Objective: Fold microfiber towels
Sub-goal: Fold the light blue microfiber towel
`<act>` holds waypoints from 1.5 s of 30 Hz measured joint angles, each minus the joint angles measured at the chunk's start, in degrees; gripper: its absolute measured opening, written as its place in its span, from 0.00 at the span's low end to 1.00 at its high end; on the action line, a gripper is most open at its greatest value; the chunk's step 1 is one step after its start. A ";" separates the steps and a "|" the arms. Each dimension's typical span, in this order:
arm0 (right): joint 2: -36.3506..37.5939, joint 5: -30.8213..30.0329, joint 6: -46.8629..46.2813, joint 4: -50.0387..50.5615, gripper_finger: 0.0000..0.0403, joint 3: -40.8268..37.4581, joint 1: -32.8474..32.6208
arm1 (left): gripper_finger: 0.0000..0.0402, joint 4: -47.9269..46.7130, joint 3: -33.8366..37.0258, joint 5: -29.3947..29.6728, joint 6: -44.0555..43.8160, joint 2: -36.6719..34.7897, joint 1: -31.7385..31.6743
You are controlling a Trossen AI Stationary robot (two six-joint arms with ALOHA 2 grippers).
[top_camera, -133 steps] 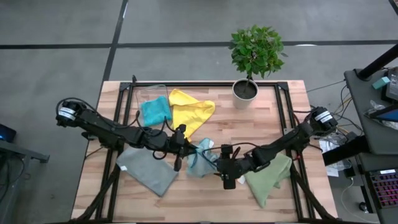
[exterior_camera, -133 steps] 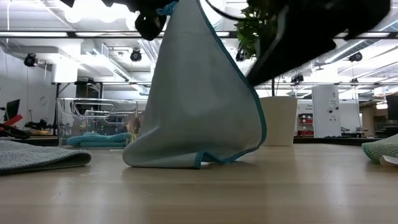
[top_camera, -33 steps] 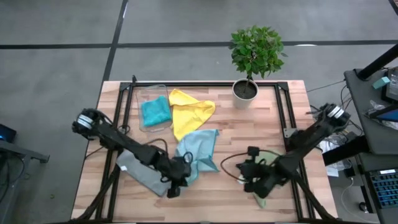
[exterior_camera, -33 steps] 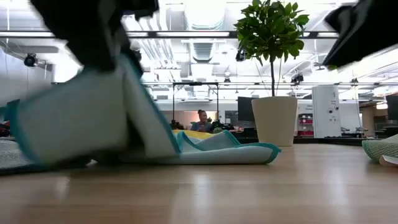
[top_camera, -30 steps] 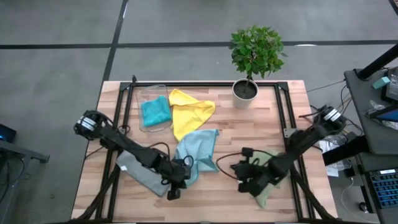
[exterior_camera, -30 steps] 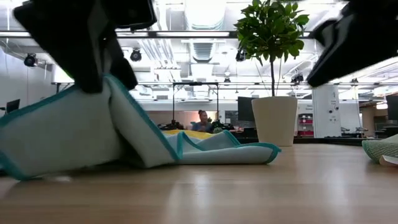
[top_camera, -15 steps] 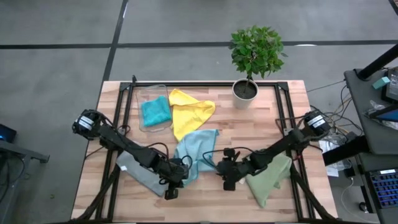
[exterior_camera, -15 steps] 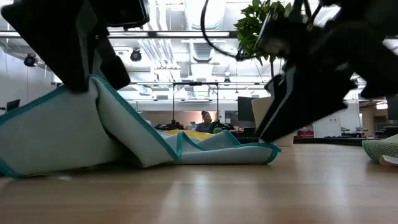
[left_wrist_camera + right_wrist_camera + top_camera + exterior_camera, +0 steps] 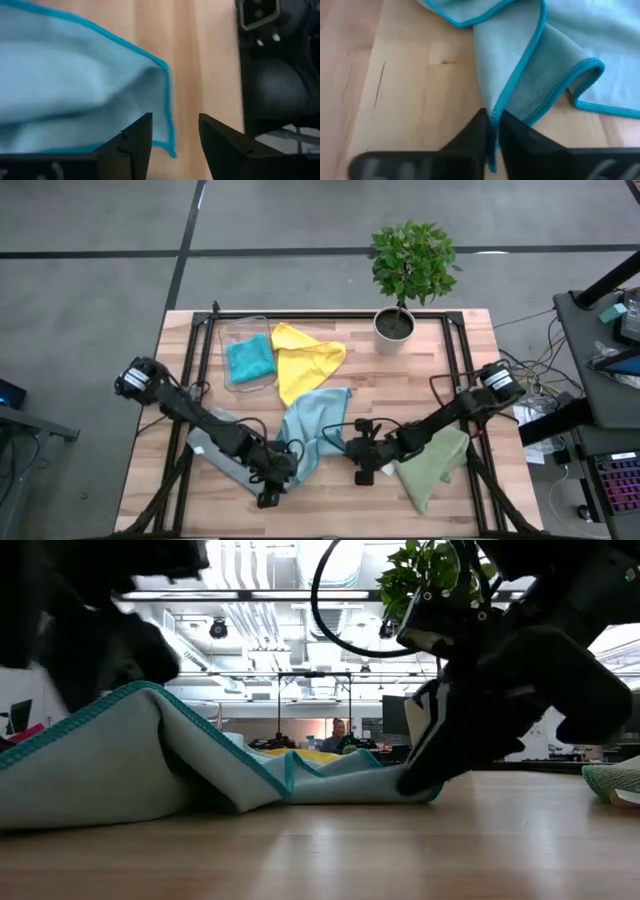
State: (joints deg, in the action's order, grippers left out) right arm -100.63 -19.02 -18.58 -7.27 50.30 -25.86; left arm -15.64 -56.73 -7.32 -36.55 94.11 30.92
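Note:
The light blue towel (image 9: 312,428) lies rumpled at the table's middle, with a raised fold (image 9: 140,700) on its left. My right gripper (image 9: 492,135) is shut on the towel's hem at its near right corner (image 9: 405,785). My left gripper (image 9: 172,135) stands open at the towel's near left, its fingers on either side of a hemmed corner (image 9: 165,80). A grey towel (image 9: 222,455) lies under the left arm and an olive green towel (image 9: 432,468) under the right arm. The yellow towel (image 9: 305,360) lies at the far side, and the teal towel (image 9: 248,358) sits in a clear bin. My right gripper pinches the towel's teal-stitched edge (image 9: 496,116) between its two fingers, at the near right corner. The fingers slant down from the table's right. The corner sits low at the tabletop (image 9: 410,783), and the rest of the towel lies slack on the table.
A potted plant (image 9: 397,323) stands at the far right of the table. The clear bin (image 9: 240,340) is at the far left. A black frame rail (image 9: 452,370) runs along the table's right side. Bare wood (image 9: 330,500) shows at the near edge.
My right gripper has come down to the light blue towel's near right corner. My left gripper has drawn toward the near left, off the raised fold, which now stands on its own.

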 joint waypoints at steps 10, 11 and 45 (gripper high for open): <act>4.62 0.08 0.15 1.53 0.02 0.02 -1.82 | 0.36 0.21 -0.38 10.75 -8.07 3.24 5.69; 4.86 0.07 -0.06 1.48 0.02 0.02 -2.00 | 0.36 0.36 -0.58 11.00 -8.15 3.87 5.77; 11.35 10.49 -7.82 23.73 0.02 0.04 -7.06 | 0.00 -5.14 -3.39 4.40 -2.98 3.63 6.74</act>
State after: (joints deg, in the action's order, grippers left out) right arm -89.27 -8.53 -26.40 16.45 50.35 -32.92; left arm -20.78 -60.12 -2.92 -39.53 97.74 37.66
